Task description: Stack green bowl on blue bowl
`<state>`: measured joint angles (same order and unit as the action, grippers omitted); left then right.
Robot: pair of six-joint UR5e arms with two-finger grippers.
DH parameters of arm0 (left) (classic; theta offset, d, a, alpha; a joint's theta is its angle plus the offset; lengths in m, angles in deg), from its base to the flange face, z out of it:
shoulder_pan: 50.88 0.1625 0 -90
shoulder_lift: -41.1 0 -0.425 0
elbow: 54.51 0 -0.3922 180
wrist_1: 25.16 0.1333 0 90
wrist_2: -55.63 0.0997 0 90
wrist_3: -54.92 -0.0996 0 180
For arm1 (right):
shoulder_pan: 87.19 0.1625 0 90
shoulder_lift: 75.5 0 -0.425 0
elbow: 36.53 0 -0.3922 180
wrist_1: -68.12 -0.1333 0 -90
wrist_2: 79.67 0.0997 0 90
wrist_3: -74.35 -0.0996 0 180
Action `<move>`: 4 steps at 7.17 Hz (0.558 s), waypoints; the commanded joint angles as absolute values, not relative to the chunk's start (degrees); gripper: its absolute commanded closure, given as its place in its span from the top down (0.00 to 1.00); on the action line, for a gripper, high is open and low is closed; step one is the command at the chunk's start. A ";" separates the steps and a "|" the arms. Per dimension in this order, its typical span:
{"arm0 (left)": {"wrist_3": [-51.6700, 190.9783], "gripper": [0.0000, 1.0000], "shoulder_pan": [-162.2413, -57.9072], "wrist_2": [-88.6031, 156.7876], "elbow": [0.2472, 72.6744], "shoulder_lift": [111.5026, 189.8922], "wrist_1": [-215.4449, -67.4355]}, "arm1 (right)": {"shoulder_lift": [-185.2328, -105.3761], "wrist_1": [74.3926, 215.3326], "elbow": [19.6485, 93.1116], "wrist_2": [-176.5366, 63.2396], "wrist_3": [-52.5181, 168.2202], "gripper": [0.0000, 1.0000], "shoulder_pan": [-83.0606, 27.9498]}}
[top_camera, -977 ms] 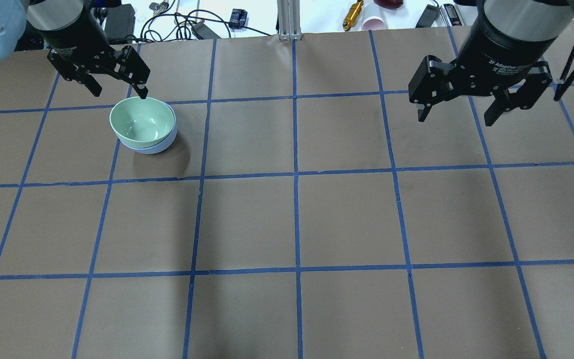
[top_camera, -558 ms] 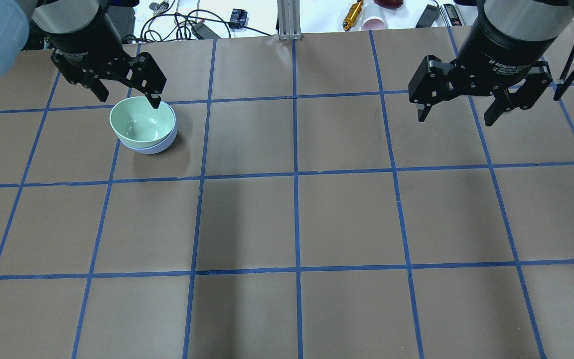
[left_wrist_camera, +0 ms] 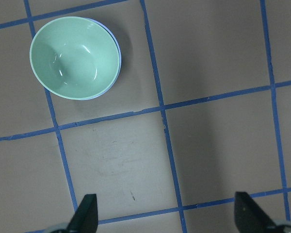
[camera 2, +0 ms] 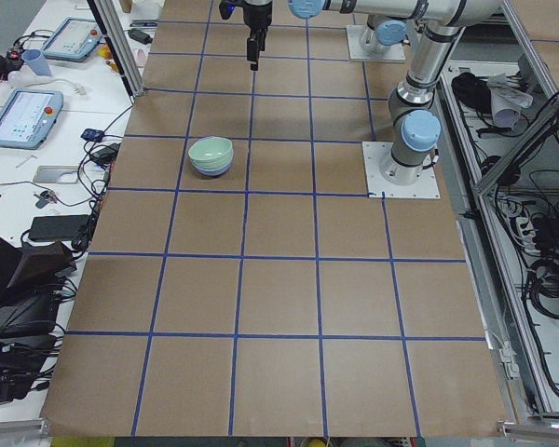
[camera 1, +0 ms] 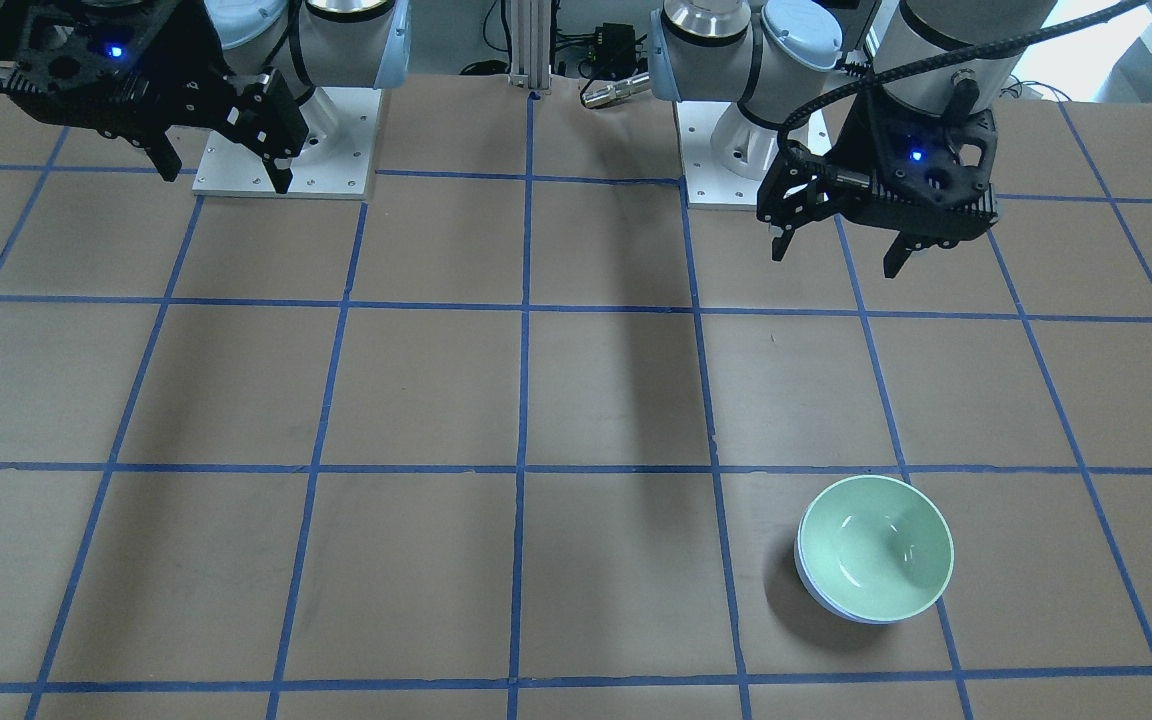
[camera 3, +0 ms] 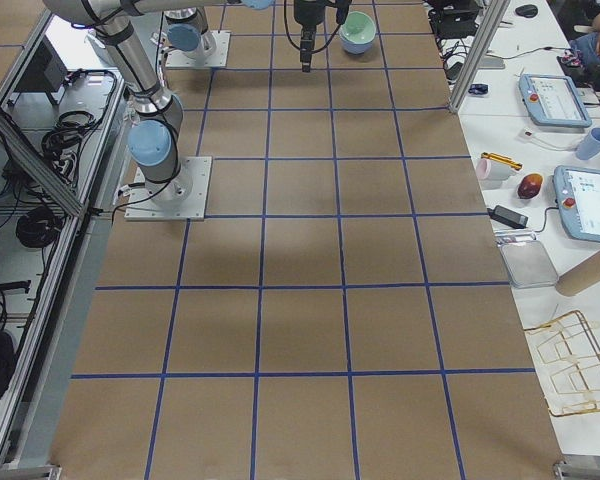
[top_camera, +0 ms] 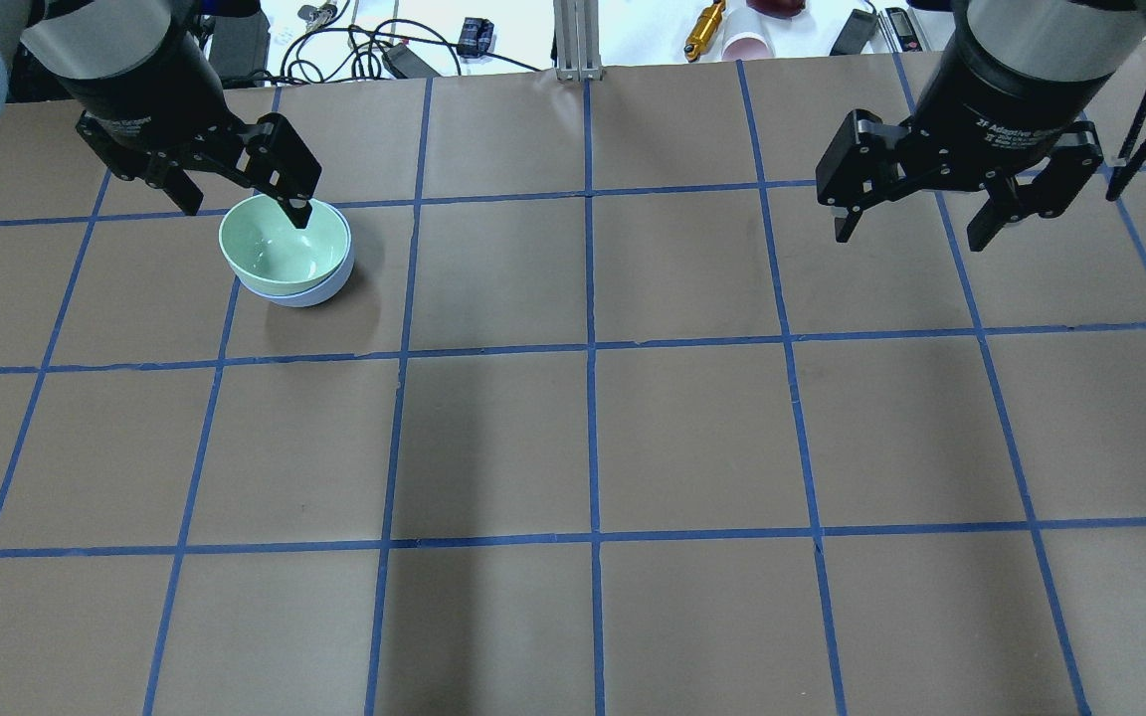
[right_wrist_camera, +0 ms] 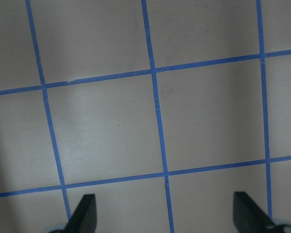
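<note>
Mint-green glossy round bowl (top_camera: 283,239) sits nested in the pale blue glossy bowl (top_camera: 306,295); left gripper (camera 1: 834,258) and right gripper (top_camera: 909,237) gape empty. Swinging low, the left might clip the rim.

My table (top_camera: 692,438) is covered in brown paper, marked into squares with blue tape (top_camera: 591,438). A white bench (camera 3: 500,125) runs along its far side, strewn with tablets (camera 3: 587,205) and cables (top_camera: 349,45).
</note>
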<state>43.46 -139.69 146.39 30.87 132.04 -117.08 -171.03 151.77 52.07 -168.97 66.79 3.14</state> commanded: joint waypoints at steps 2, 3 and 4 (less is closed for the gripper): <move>43.32 1.00 -139.65 146.42 30.48 131.72 -116.83 | -171.03 151.79 52.15 -168.97 66.79 1.00 3.16; 43.32 1.00 -139.65 146.42 30.48 131.63 -116.74 | -171.03 151.70 52.07 -168.97 66.79 1.00 3.16; 43.41 1.00 -139.65 146.42 30.39 131.63 -115.61 | -171.03 151.79 52.07 -168.97 66.79 1.00 3.16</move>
